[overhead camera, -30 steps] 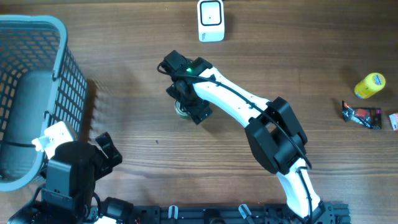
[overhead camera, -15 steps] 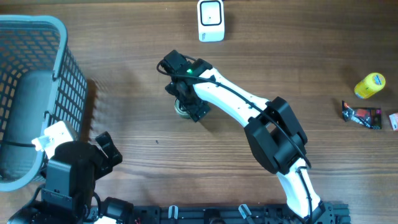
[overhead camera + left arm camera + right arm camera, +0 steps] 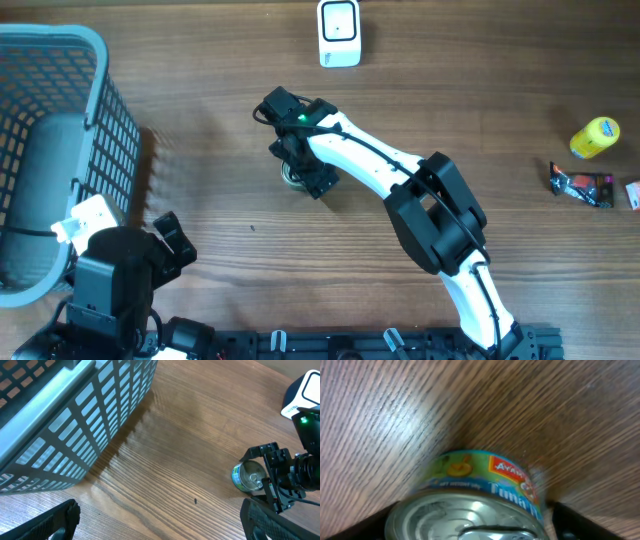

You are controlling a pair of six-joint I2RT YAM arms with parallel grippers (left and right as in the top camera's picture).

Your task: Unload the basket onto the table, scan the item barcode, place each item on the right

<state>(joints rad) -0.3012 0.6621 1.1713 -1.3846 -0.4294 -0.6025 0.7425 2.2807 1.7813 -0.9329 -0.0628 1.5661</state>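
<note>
A tuna can (image 3: 291,179) with a silver lid and a green-blue label stands upright on the wooden table near its middle. It also shows in the left wrist view as the can (image 3: 248,476) and fills the right wrist view as the can (image 3: 470,505). My right gripper (image 3: 300,170) reaches down over it, a finger on each side; the left finger is against the rim and a thin gap shows at the right finger. The white scanner (image 3: 339,32) stands at the far edge. My left gripper (image 3: 160,520) hangs open over bare wood at the near left.
A grey mesh basket (image 3: 100,100) takes up the left side, close to my left arm. A yellow bottle (image 3: 595,137) and a dark packet (image 3: 582,185) lie at the far right. The right arm stretches across the table's middle.
My right gripper's jaws have narrowed a little around the can, and its arm has shifted slightly left. The left arm has not moved.
</note>
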